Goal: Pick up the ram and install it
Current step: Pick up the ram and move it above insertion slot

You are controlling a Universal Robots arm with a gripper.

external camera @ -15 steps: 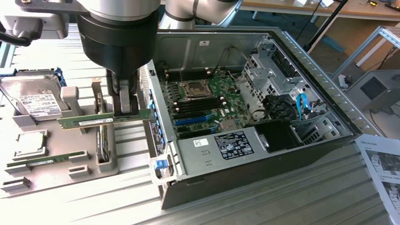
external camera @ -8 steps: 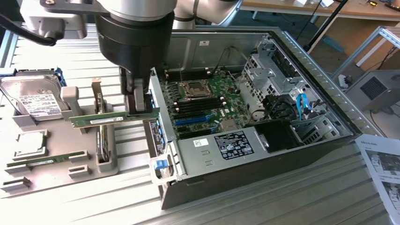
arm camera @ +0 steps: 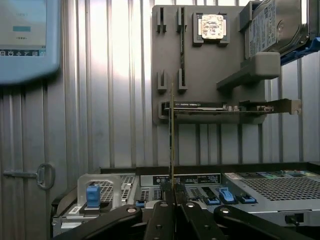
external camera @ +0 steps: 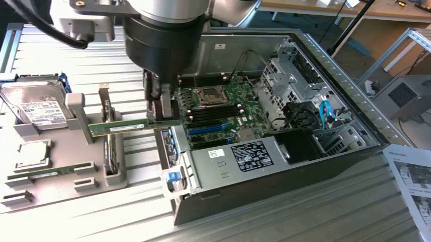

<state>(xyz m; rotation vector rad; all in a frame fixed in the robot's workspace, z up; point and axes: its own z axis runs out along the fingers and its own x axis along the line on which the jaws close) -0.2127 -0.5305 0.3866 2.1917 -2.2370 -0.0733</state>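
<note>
Gripper (external camera: 163, 120) clamped on ram (external camera: 121, 128) near its exterior-view right end; judged light, stiff, fragile; hold the edges.

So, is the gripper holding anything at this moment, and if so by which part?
Yes: the gripper holds the ram, jaws shut near its end on the exterior view's right; the rest juts out free toward the left.
</note>
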